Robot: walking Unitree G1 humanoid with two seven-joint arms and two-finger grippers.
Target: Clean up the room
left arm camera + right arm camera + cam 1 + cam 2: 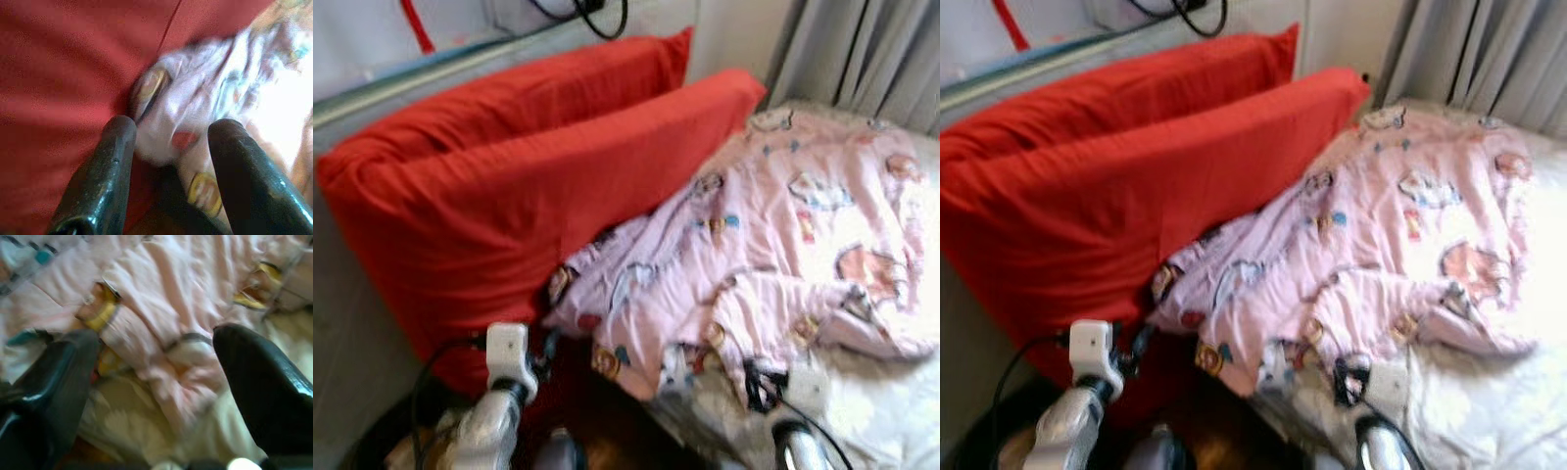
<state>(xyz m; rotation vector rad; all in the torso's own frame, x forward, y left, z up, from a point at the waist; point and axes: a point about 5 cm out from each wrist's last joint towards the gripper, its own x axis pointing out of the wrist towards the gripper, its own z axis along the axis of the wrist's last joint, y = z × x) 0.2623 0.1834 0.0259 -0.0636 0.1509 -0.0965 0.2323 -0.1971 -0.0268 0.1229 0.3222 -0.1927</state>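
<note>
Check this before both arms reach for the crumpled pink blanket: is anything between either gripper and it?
Nothing visible. The left gripper is open just short of the pink blanket's edge beside the red pillow. The right gripper is open over its folds on the white sheet.

Matt red cloth pillows (pixel 529 186); my glossy black fingers (pixel 102 181); soft creased pink printed cloth blanket (pixel 783 245)

Grey curtains (pixel 871 59) hang in folds behind the bed (pixel 886 416), a pale wall (pixel 729 34) stands beside them, and bright light washes the white sheet.
</note>
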